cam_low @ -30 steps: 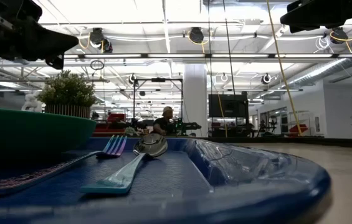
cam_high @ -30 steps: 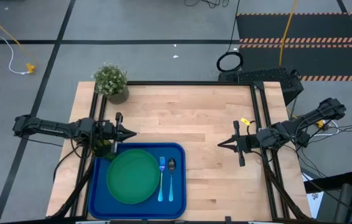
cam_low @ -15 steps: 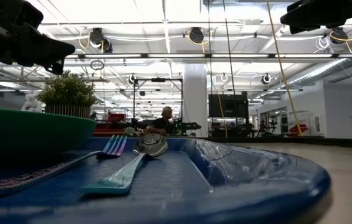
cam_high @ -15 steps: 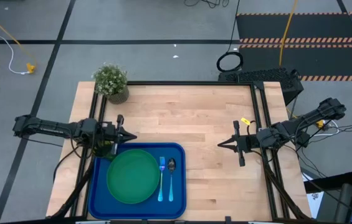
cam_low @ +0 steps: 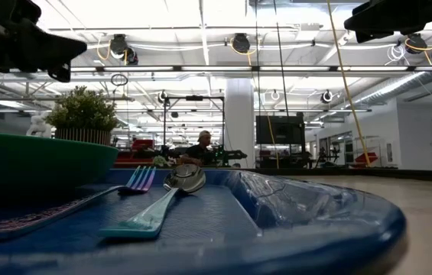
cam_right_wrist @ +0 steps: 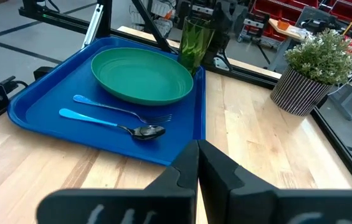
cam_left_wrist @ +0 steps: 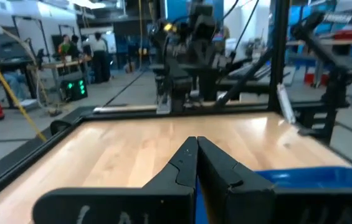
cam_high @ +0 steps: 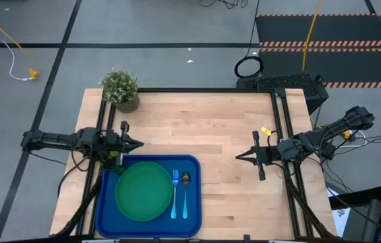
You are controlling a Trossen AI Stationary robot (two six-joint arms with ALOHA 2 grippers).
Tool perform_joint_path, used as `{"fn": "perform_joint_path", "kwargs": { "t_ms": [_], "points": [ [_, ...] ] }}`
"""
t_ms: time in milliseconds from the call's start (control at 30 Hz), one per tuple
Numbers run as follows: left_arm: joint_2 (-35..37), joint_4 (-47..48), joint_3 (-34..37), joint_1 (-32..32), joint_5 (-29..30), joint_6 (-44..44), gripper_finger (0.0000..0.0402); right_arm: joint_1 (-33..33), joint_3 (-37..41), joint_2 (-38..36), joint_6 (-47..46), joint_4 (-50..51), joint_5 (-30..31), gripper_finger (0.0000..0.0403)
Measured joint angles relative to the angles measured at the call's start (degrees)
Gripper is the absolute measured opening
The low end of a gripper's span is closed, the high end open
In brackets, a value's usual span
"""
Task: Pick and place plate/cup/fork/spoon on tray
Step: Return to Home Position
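With plate [cam_high: 143, 191], fork [cam_high: 174, 193], spoon [cam_high: 185, 192], cup [cam_right_wrist: 195, 38] on tray [cam_high: 191, 164], task looks done; left gripper [cam_high: 139, 144], right gripper [cam_high: 239, 156] both closed, empty.

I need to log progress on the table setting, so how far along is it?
The plate, fork and spoon lie on the tray, and the cup stands at its corner by the plate. Nothing is in hand: left gripper and right gripper are shut and empty, off the tray. Nothing looks left to place.
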State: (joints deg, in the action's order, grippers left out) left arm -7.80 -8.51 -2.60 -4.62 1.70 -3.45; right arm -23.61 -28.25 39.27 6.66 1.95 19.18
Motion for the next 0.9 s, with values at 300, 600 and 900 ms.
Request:
{"fn": "perform_joint_path", "kwargs": {
  "t_ms": [300, 600, 900],
  "points": [
    [7.26, 7.46, 0.01, -0.62, -0.7, -0.51, 0.0007, 0.0, 0.0, 0.0, 0.0, 0.0, 0.0, 0.0],
    [7.7, 5.98, 1.92, -0.66, -0.99, -0.89, 0.0007, 0.0, 0.0, 0.02, 0.0, 0.0, 0.0, 0.0],
    [7.66, 7.26, 1.82, -0.66, -1.14, -0.49, 0.0007, 0.0, 0.0, 0.02, 0.0, -0.45, 0.0, 0.0]
  ]
}}
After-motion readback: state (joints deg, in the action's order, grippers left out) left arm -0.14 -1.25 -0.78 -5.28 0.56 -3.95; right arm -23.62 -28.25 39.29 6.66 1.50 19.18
